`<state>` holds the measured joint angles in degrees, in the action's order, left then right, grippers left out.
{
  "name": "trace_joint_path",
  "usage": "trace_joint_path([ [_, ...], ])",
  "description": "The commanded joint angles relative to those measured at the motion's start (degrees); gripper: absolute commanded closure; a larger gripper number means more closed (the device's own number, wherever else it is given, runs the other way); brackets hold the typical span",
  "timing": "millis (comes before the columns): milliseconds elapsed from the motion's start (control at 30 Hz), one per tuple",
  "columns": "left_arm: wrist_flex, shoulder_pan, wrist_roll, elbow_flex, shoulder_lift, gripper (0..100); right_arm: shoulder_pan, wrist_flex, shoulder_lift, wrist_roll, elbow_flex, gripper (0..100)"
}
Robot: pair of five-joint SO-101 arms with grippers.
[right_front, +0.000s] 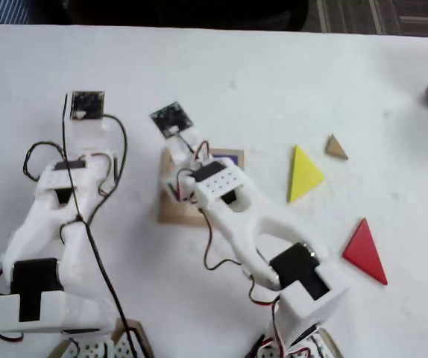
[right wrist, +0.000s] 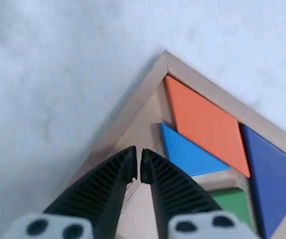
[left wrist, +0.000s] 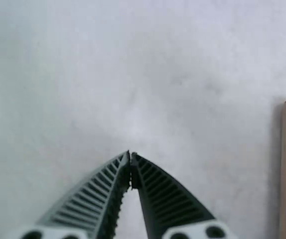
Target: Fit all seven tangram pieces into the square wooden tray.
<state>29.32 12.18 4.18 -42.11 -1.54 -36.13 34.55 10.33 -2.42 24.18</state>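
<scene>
Right wrist view: right gripper point(right wrist: 138, 167) jaws nearly closed, empty, over tray point(right wrist: 133, 102) | orange piece point(right wrist: 205, 122), blue piece point(right wrist: 188, 152) in tray just beyond tips | Left wrist view: left gripper point(left wrist: 130, 162) jaws closed, empty, beside tray

- We take this for a robotics lab or maker's workshop: a white-plastic left arm point(right_front: 46, 216) and right arm point(right_front: 236, 216) stand at a white surface point(right_front: 274, 74).
- Loose wires point(right_front: 87, 231) and bare circuit boards point(right_front: 87, 104) hang off them.
- Striped flooring point(right_front: 378, 15) lies beyond.

We log left arm point(right_front: 50, 216) and right arm point(right_front: 236, 216) bent forward; left gripper point(left wrist: 130, 167) fingertips touching, right gripper point(right wrist: 138, 167) a hairline apart.
</scene>
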Motion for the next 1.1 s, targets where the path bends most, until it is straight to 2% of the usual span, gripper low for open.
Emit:
trace_joint_path([
  [0,0.18,-0.75,-0.44,0.79,-3.3,98,0.22,-1.1,-0.48,0.09,-1.93,98.1],
  [400,0.18,-0.75,-0.44,0.79,-3.21,98,2.68,4.97,5.85,0.09,-10.29,98.1],
  [767,0.18,-0.75,-0.44,0.79,-3.12,98,5.41,7.6,5.76,0.09,-11.08,98.1],
  [1067,0.09,-0.75,-0.44,0.79,-3.12,98,6.99,17.19,-5.76,0.09,-9.14,98.1],
])
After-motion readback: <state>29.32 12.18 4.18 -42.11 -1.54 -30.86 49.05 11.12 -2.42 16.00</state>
